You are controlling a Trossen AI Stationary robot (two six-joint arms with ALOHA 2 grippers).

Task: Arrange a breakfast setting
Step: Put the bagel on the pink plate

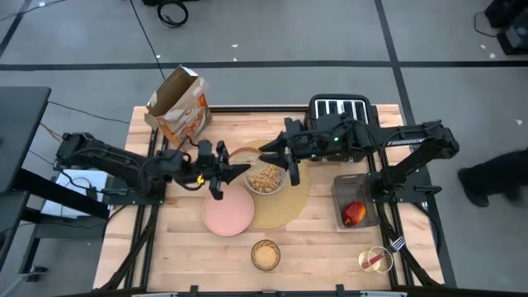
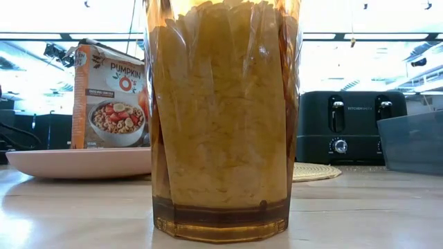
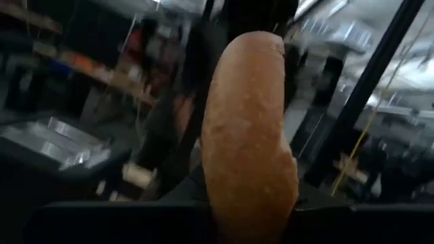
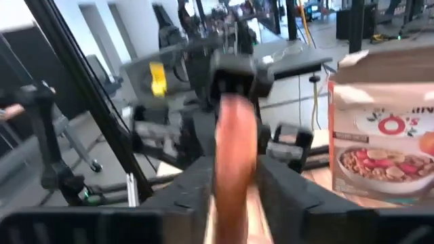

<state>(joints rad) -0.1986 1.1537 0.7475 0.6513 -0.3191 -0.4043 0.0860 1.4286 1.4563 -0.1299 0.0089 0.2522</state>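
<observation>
Glass (image 2: 221, 117) up front, 6 o'clock on the surface (image 1: 330, 256), looks slick, breakable and full, so I'd grab mid-wall; left claw (image 1: 221, 171) and right claw (image 1: 276, 157) both seem clamped on bread (image 1: 244, 154) at 12 o'clock of the plate (image 1: 228, 213).

This is a robotics lab rather than a kitchen. The pale wooden table (image 1: 173, 247) stands on a grey concrete floor (image 1: 272, 33) crossed with dark tape lines, black cables trailing at the upper middle. Two dark arms are bolted to a black metal frame (image 1: 136, 223), and behind them stretch bright ceiling strip lights (image 2: 360, 34) and equipment racks.
</observation>
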